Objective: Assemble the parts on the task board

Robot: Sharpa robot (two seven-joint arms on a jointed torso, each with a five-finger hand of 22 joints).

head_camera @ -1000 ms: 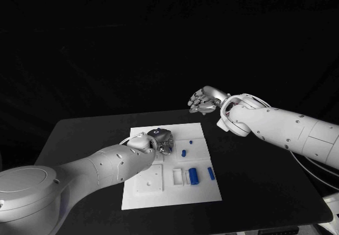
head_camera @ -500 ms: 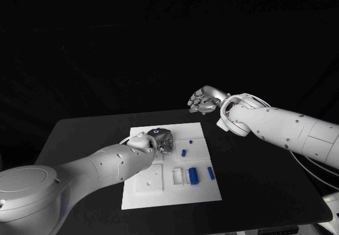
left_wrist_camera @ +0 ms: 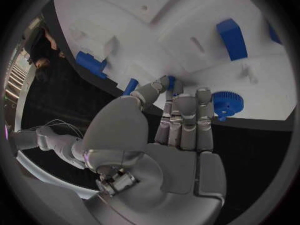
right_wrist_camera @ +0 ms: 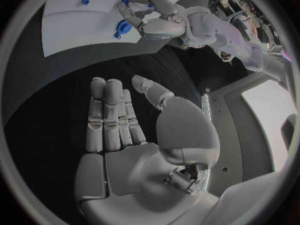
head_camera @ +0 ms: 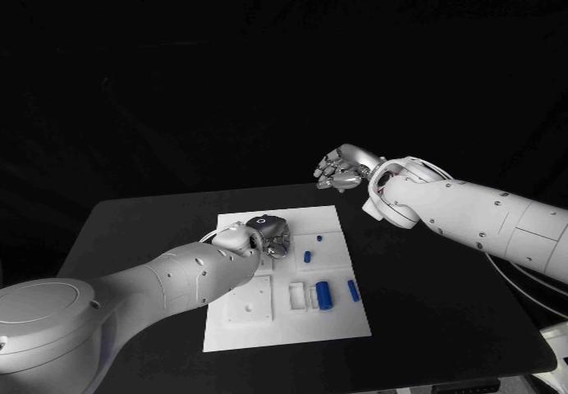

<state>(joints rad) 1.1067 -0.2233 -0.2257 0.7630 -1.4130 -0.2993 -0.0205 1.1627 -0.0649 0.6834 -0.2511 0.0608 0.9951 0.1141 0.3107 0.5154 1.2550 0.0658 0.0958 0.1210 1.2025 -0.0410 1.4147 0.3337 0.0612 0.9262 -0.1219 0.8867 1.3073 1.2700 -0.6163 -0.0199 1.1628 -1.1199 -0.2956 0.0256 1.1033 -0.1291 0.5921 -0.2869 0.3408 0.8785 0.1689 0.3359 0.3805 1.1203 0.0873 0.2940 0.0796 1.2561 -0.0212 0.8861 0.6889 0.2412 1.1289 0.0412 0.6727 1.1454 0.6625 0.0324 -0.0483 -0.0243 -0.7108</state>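
While the right robot hand [head_camera: 341, 174] hovers spread, the left robot hand [left_wrist_camera: 164, 130] touches a blue part [left_wrist_camera: 170, 81].

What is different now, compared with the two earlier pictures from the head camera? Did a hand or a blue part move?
Nothing has visibly changed. The left hand stays low over the far end of the task board, its fingertips by a small blue part, with the blue gear beside them. The right hand stays raised beyond the board, holding nothing. The blue parts lie where they were.
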